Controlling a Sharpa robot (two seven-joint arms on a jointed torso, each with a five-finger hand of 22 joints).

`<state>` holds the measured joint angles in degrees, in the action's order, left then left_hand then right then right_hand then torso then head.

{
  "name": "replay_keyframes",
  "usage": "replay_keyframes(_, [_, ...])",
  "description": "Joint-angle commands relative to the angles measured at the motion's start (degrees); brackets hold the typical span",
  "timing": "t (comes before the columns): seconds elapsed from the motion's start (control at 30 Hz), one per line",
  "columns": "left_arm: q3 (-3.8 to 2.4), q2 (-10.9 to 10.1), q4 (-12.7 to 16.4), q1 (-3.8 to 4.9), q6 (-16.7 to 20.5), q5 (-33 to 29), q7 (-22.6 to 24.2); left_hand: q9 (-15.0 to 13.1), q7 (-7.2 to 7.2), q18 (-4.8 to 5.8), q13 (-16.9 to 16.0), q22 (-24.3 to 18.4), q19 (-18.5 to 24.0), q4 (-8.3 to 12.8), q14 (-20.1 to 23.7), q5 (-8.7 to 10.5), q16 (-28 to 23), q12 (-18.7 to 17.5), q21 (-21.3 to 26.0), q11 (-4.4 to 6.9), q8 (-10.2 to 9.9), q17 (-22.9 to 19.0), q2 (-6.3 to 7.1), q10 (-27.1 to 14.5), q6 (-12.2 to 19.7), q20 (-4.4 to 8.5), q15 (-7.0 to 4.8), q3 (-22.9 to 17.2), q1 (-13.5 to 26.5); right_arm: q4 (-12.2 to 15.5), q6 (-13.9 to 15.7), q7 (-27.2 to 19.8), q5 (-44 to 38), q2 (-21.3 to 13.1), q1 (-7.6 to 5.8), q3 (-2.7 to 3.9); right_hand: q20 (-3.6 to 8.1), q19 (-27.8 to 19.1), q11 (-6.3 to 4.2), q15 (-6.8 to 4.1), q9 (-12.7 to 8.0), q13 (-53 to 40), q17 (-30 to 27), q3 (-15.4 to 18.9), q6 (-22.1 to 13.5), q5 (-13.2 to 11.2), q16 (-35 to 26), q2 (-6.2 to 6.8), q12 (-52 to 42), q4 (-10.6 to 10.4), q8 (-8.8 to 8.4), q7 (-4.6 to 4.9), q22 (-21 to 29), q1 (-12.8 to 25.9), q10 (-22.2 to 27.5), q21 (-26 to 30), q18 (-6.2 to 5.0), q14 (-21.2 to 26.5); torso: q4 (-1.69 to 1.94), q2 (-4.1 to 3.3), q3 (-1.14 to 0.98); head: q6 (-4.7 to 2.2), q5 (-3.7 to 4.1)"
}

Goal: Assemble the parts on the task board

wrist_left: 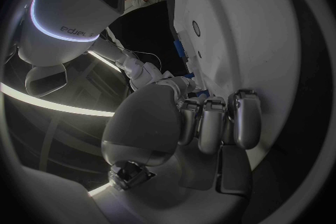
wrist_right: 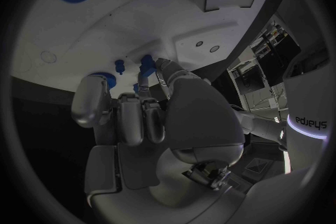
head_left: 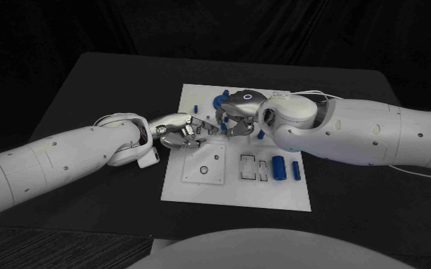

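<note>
My left hand (head_left: 182, 133) and right hand (head_left: 238, 114) meet over the task board (head_left: 235, 191), fingers curled; whether either holds anything I cannot tell. Blue parts (head_left: 279, 169) lie near my right forearm, on the black bench (head_left: 89, 82).

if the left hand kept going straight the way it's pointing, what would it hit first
Most likely the right hand: the left hand points across the task board toward it, their fingertips nearly meeting. Depth is unclear, though.

task board (head_left: 235, 189): white
parts (head_left: 279, 167) on the task board: blue
bench (head_left: 108, 76) under the task board: black
left hand (head_left: 184, 131): shiny silver
right hand (head_left: 241, 112): shiny silver
</note>
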<state>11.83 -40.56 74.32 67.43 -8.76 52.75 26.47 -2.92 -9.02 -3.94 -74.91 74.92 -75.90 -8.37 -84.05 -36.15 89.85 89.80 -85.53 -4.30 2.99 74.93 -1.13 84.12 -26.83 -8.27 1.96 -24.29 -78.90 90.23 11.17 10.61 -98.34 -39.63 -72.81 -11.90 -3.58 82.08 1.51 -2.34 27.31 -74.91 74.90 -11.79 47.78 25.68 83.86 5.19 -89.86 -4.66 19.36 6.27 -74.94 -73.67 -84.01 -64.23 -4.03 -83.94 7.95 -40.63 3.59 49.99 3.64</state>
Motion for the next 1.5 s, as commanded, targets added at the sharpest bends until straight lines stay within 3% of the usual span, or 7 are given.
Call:
replay_keyframes(0.03, [0.33,0.2,0.0,-0.53,-1.4,0.4,-1.4,-0.1,-0.42,0.97,-15.1,7.0,0.4,0.1,-6.0,0.34,0.1,0.2,0.2,-0.39,0.2,15.1,-0.37,5.9,-0.2,-0.13,0.36,-0.3,0.1,0.1,-0.7,1.1,-0.4,0.1,0.10,0.02,-0.24,-0.3,0.32,0.08,-0.1,-15.1,6.6,0.1,-0.1,-0.4,-0.4,0.22,-0.1,0.3,-0.17,0.09,-8.3,-0.2,-6.0,0.3,-1.01,-4.0,-0.03,-0.01,0.00,0.01,0.06])
replay_keyframes(0.53, [0.33,0.2,0.0,-0.57,-1.7,0.4,-1.6,-0.1,-0.49,0.96,-15.1,7.0,0.5,0.2,-6.0,0.34,0.1,0.2,0.2,-0.47,0.2,15.1,-0.38,5.9,-0.4,-0.20,0.44,-0.4,0.1,0.1,-0.8,1.1,-0.4,0.2,0.11,0.02,-0.33,-0.3,0.40,0.16,-0.3,-15.1,6.5,0.3,-0.1,-3.6,-0.4,0.10,-0.1,0.5,-0.79,0.19,-8.3,-0.1,-6.0,0.5,-1.03,-4.0,-0.04,0.02,-0.02,0.01,0.02])
replay_keyframes(0.7, [0.33,0.2,0.0,-0.59,-1.7,0.4,-1.6,-0.1,-0.49,0.96,-15.1,7.0,0.5,0.2,-6.0,0.34,0.1,0.2,0.2,-0.47,0.2,15.1,-0.38,5.9,-0.4,-0.20,0.44,-0.4,0.1,0.1,-0.9,1.1,-0.4,0.1,0.11,0.02,-0.41,-0.2,0.53,0.26,-1.0,-15.1,6.5,0.6,-1.3,-5.9,-0.4,0.20,-0.1,0.6,-2.11,0.42,-8.3,0.0,-6.0,0.5,-1.02,-4.0,-0.02,-0.02,-0.03,0.01,0.04])
replay_keyframes(1.0, [0.33,0.2,0.0,-0.60,-1.7,0.4,-1.7,-0.1,-0.49,0.96,-15.1,7.0,0.5,0.2,-6.0,0.34,0.1,0.2,0.2,-0.47,0.2,15.1,-0.38,5.9,-0.4,-0.20,0.44,-0.4,0.1,0.1,-0.5,0.9,-0.4,0.0,0.11,0.02,-0.39,-0.2,0.32,0.15,-5.2,-15.1,6.3,2.5,-7.0,-13.5,-0.6,0.32,-0.1,-0.1,-7.85,1.18,-8.3,0.6,-6.0,0.9,-1.07,-3.9,-0.01,-0.01,-0.02,0.01,0.00])
replay_keyframes(1.27, [0.33,0.1,0.0,-0.62,-1.7,0.4,-1.7,-0.1,-0.49,0.96,-15.1,7.0,0.5,0.2,-6.0,0.34,0.1,0.2,0.2,-0.47,0.2,15.1,-0.38,5.9,-0.4,-0.20,0.44,-0.4,0.1,0.1,0.6,0.5,-0.4,-0.1,0.11,0.02,-0.25,-0.1,0.21,0.03,-7.0,-15.1,6.2,4.1,-7.1,-17.0,-0.7,0.39,-0.1,-1.2,-8.97,1.13,-8.3,1.0,-6.0,1.1,-1.08,-3.9,-0.01,-0.01,-0.03,0.01,-0.05])
replay_keyframes(1.47, [0.32,-0.6,0.7,-0.61,-0.9,0.4,-1.7,-0.1,-0.57,0.98,-15.1,7.1,0.4,0.2,-6.0,0.36,0.1,0.2,0.2,-0.56,0.3,15.1,-0.36,5.9,-0.8,-0.29,0.54,-0.5,0.1,1.3,7.2,-1.2,-0.4,-1.2,0.09,0.02,-0.15,0.4,0.11,-0.09,-9.5,-15.1,7.1,6.6,-7.5,-22.5,0.1,2.75,-0.1,-7.2,-10.20,1.09,-8.6,2.1,-6.0,0.0,-0.85,-4.2,0.00,-0.02,-0.03,0.01,-0.10])
replay_keyframes(1.5, [0.32,-1.0,1.1,-0.58,-0.7,0.4,-1.9,-0.1,-0.53,0.92,-15.1,6.9,0.7,0.2,-6.0,0.37,0.1,0.2,0.3,-0.56,0.3,15.1,-0.34,5.9,-1.2,-0.30,0.56,-0.5,0.1,2.0,9.4,-1.9,-0.4,-1.8,0.02,0.02,0.05,1.7,-0.16,-0.23,-10.4,-15.1,9.1,7.5,-7.3,-22.7,1.7,4.77,-0.1,-11.2,-10.41,1.09,-9.5,1.1,-6.0,-3.7,-0.20,-4.8,0.00,-0.01,-0.03,0.01,-0.12])
